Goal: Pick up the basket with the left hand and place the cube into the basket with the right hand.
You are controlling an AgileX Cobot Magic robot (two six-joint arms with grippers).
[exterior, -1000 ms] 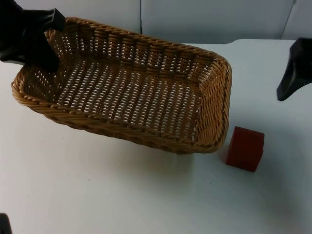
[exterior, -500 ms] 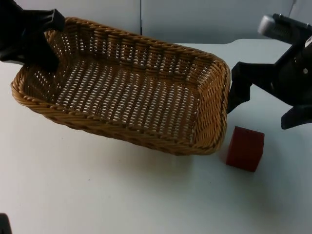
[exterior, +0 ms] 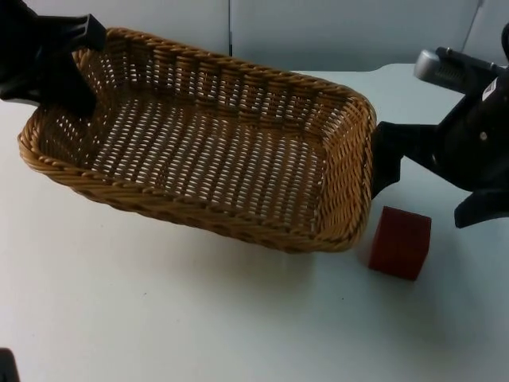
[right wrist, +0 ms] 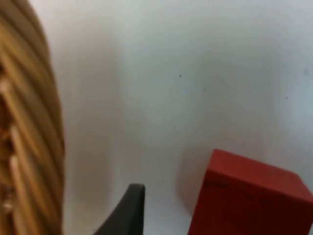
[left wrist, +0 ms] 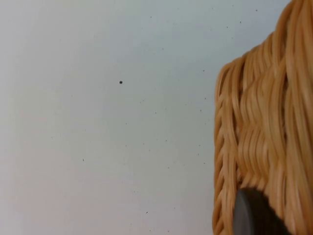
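Observation:
The woven wicker basket (exterior: 215,151) hangs tilted above the table, its right end low. My left gripper (exterior: 84,67) is shut on its far left rim; in the left wrist view one black fingertip (left wrist: 252,215) presses against the basket's wall (left wrist: 259,122). The red cube (exterior: 400,241) sits on the table just right of the basket's right end. My right gripper (exterior: 433,187) hovers open just behind and above the cube, fingers spread wide. From the right wrist, the cube (right wrist: 244,196) lies beside one fingertip (right wrist: 124,210), with the basket's edge (right wrist: 29,122) close by.
The white table (exterior: 199,318) runs open in front of the basket and the cube. A grey partition wall (exterior: 342,32) closes the far side. The basket's right end stands close to the right gripper's left finger.
The right arm has swung in from the right edge to stand over the cube with fingers spread. Basket, left gripper and cube have held still.

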